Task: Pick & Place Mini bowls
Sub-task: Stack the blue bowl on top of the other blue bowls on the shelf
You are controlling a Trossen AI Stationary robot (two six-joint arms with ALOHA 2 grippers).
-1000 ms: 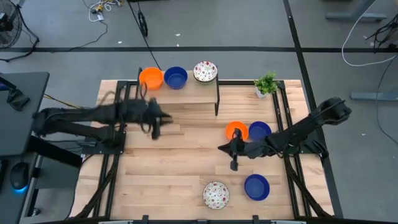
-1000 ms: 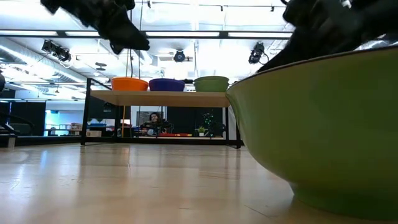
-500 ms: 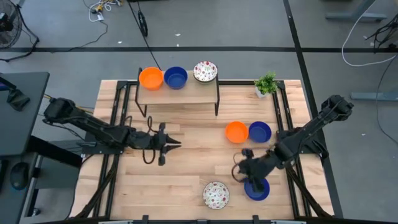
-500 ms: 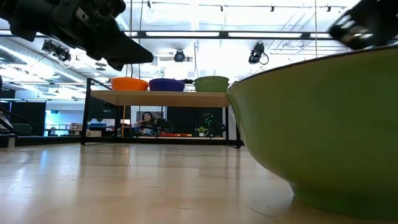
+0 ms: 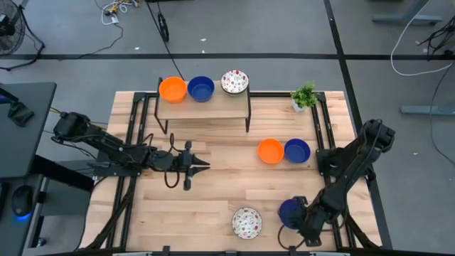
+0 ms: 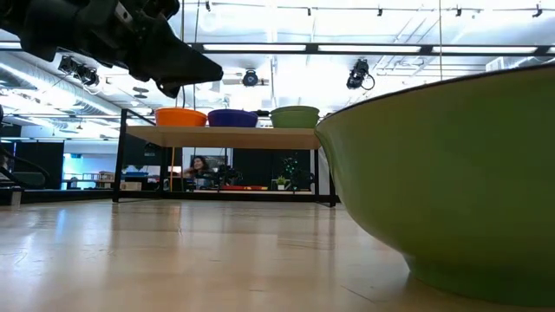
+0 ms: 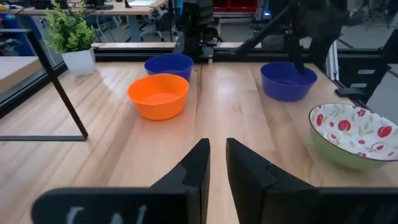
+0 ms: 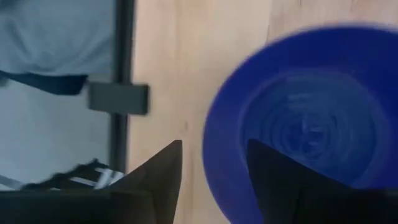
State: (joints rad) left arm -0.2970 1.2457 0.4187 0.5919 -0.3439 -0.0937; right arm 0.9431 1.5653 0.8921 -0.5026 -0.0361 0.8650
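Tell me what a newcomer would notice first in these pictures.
Bright bowls stand out: an orange bowl, a blue bowl and a speckled bowl lined up on the small shelf at the table's far edge. Near the front edge, the right gripper straddles the rim of another blue one, jaws open. The left gripper hangs at mid-table, jaws nearly closed.

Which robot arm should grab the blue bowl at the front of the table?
The right one, probably. Its hand is open right over the blue bowl, one finger on each side of the rim. The left hand is far off, mid-table.
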